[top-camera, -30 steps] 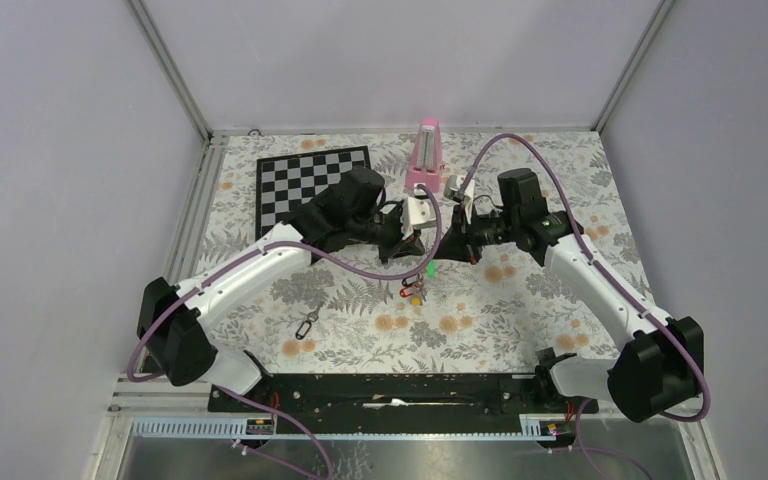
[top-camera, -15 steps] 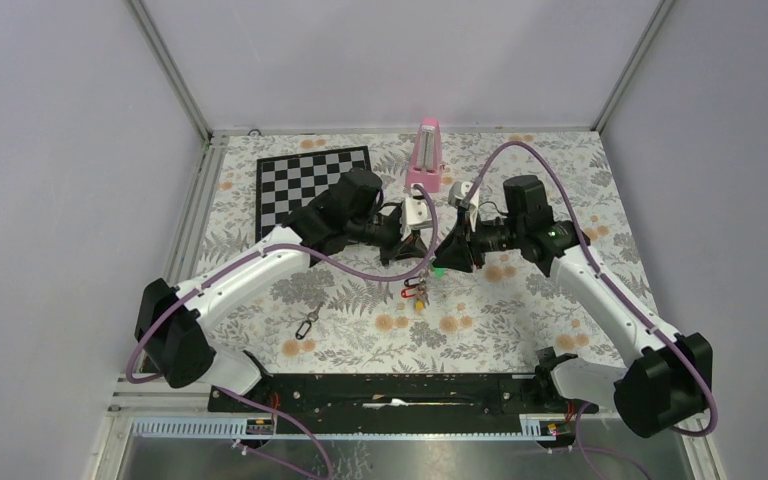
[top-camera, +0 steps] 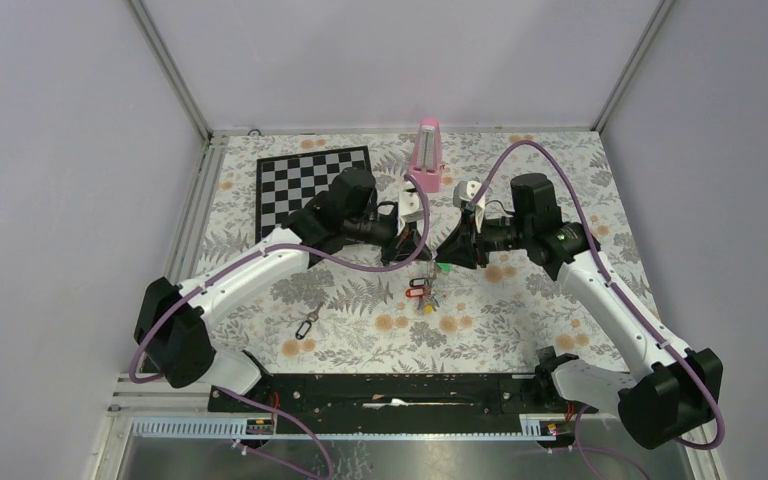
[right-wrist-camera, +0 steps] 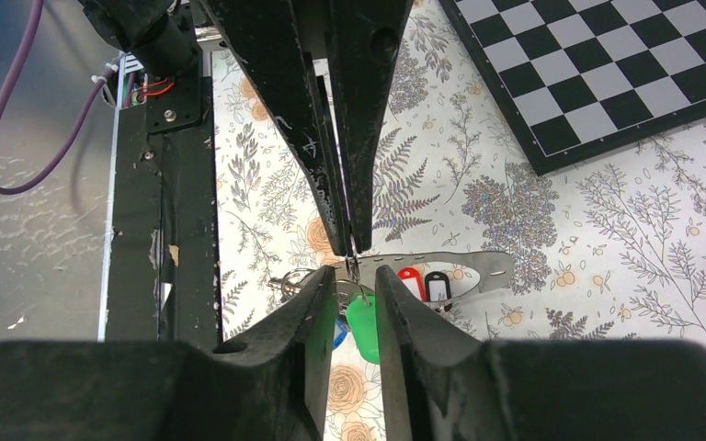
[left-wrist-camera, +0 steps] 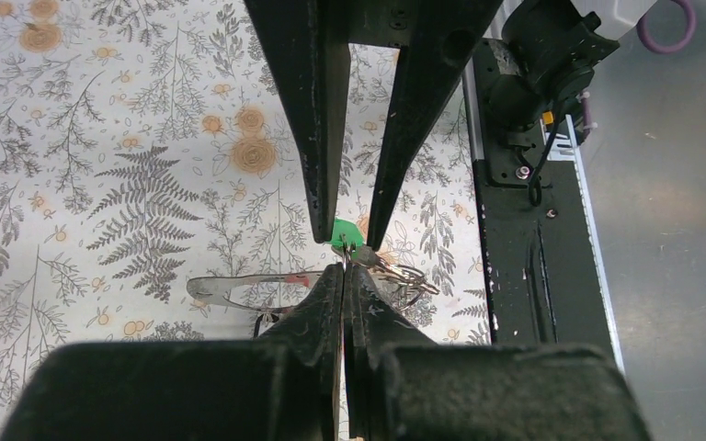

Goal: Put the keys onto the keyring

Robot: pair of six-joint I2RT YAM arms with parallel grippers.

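Left hand (left-wrist-camera: 344,276) pinched shut on the thin, floppy keyring (right-wrist-camera: 487,261). Right hand (right-wrist-camera: 354,274) stands parted around a light green-tagged key (right-wrist-camera: 361,326), grip unclear. The wire likely needs holding near its end.

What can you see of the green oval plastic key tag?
The green oval plastic key tag looks smooth and glossy, its flat face turned toward the right wrist camera. It sits between the right gripper's parted fingers; whether they pinch it is unclear. The left gripper's shut tips meet just beyond its upper end. Its metal key cannot be made out.
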